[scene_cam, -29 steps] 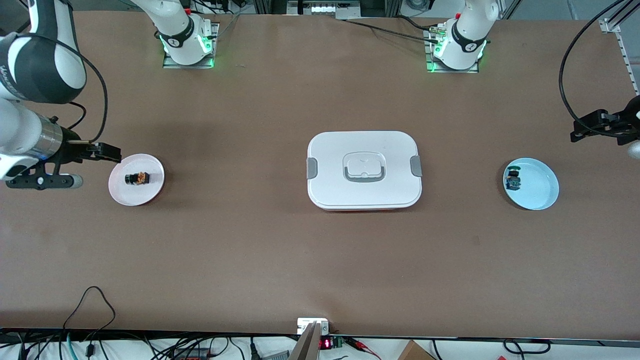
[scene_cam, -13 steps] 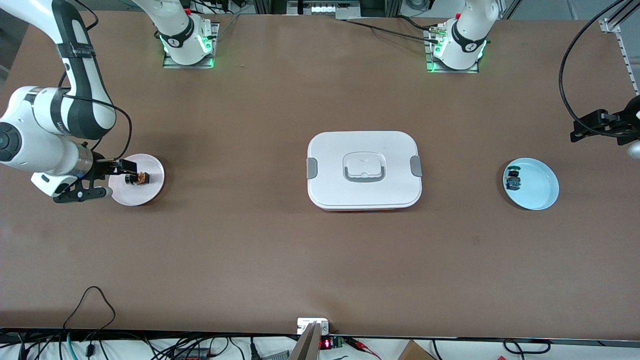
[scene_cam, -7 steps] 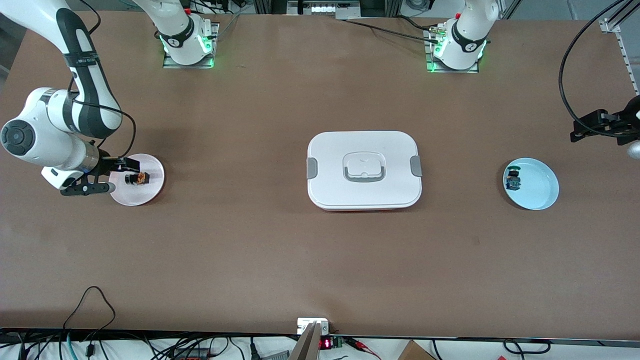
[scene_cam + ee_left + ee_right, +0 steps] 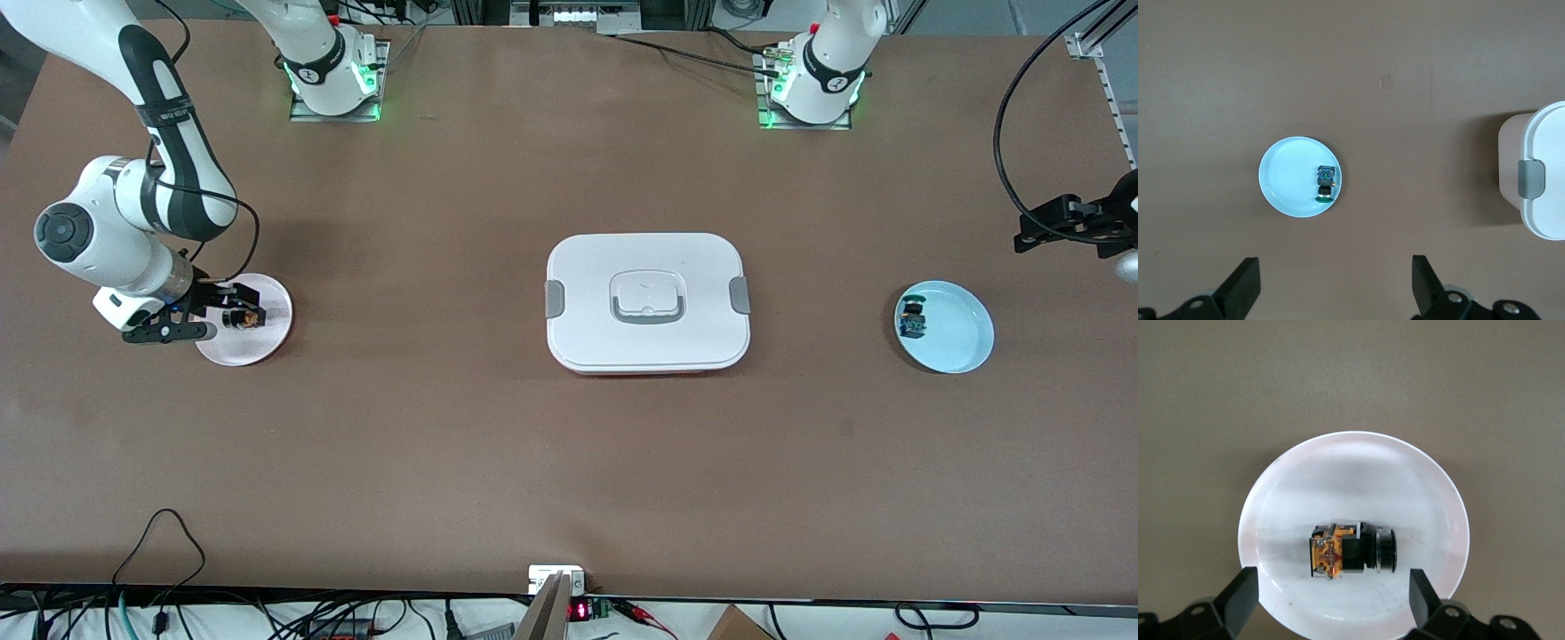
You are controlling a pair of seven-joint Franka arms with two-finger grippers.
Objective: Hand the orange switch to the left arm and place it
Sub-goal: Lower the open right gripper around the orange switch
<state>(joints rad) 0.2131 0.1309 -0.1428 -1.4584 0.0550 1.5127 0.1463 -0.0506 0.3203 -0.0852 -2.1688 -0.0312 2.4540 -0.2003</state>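
Note:
The orange switch (image 4: 246, 316) (image 4: 1350, 550) lies on its side on a pale pink plate (image 4: 264, 342) (image 4: 1358, 480) toward the right arm's end of the table. My right gripper (image 4: 224, 307) (image 4: 1333, 585) hangs open low over that plate, its fingers apart above the switch and not touching it. The white box (image 4: 647, 302) (image 4: 1541, 170) sits mid-table with its lid on. My left gripper (image 4: 1060, 222) (image 4: 1335, 267) waits open and empty, up in the air at the left arm's end of the table.
A light blue plate (image 4: 956, 333) (image 4: 1291, 177) toward the left arm's end holds a small blue and green component (image 4: 911, 320) (image 4: 1326, 183). Cables hang along the table edge nearest the front camera.
The right arm has come down and in over the pink plate, bringing its open fingers above the switch. The left arm, box and plates have not moved.

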